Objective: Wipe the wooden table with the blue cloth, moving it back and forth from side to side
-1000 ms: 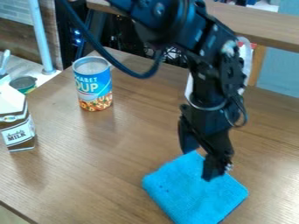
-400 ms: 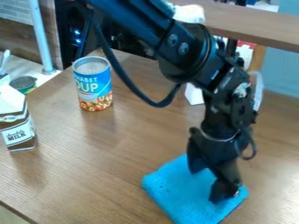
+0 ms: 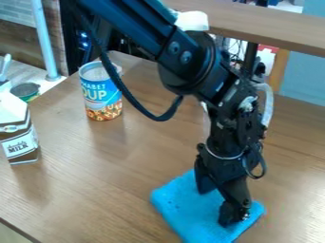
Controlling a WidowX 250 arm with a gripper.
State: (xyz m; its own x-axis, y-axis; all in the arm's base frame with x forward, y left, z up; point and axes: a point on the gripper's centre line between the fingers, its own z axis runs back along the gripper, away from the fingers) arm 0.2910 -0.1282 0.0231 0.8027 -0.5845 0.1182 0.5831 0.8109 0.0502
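The black gripper points down onto a blue folded cloth at the lower centre of the table. Its two fingers stand apart, one over the cloth's upper part and the other nearer its right corner. They appear to touch the cloth's top, which lies flat with no fold visibly pinched between them. Part of the cloth is hidden behind the fingers.
A soup can stands upright at the upper left of the wooden table. By the left edge is a chocolate milk carton. A raised wooden ledge crosses behind the arm.
The gripper first came down and rightward over the cloth, then shifted back a little to the left. The cloth has slid slightly left with it. Can and carton have kept their places.
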